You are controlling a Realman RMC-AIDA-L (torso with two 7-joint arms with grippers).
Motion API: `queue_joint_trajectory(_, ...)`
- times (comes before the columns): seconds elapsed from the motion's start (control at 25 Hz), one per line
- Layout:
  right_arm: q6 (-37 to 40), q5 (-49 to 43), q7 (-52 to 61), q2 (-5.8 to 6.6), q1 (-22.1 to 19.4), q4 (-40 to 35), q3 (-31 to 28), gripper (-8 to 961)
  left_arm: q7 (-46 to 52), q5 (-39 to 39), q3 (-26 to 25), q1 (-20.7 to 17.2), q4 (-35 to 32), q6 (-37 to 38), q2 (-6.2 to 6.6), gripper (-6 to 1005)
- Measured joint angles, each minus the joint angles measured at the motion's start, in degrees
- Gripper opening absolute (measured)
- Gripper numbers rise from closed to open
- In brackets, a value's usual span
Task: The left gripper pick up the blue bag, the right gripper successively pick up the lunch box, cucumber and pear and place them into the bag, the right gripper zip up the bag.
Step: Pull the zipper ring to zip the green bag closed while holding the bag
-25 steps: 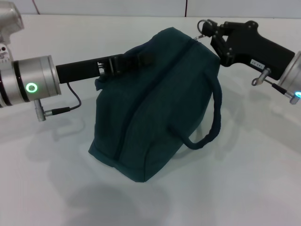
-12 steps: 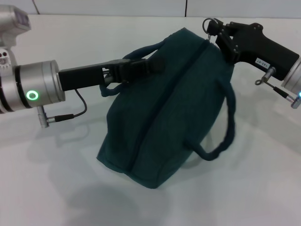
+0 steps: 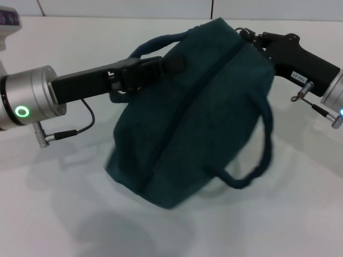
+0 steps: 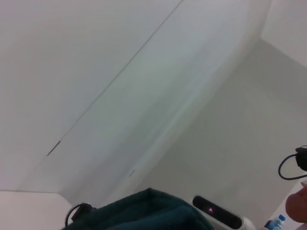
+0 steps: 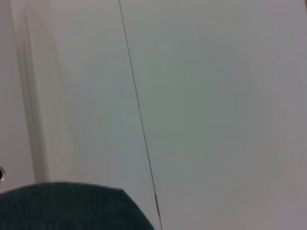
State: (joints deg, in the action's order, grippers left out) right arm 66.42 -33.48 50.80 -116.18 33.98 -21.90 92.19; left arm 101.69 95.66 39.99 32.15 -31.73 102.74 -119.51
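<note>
Over the table (image 3: 300, 214), in the head view, you have the blue bag (image 3: 198, 112) hanging tilted, its lower corner blurred and seemingly clear of the surface, where a second ago it sat lower and more to your left. Your left gripper (image 3: 169, 64) reaches in from the bag's left side and is clamped narrow on the bag's fabric, which it has carried upward over the last second. Your right gripper (image 3: 252, 38) sits at the bag's far upper end, right at the zipper's ring pull; it appears pinched on the ring, and the zipper line down the bag's top looks fully drawn. One handle (image 3: 257, 160) dangles loose off the bag's right side. No lunch box, cucumber or pear shows outside the bag, so they are presumably inside, and you are likely at the end of the zipping step. From the left wrist view you only get a sliver of the bag's fabric with the ring beside it, against wall and ceiling, no fingers. From the right wrist view, again just a dark curve of bag fabric below plain wall. Watch the swing: the lifted bag hangs from its pinched fabric and the ring.
</note>
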Motion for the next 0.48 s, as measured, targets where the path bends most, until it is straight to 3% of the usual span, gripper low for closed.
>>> queue_joint_trajectory(0.48, 0.55, 0.00, 0.00, 0.00, -0.13, 0.28, 0.09, 134, 0.00, -0.68, 0.01, 0.37, 0.18, 0.92, -0.11, 54)
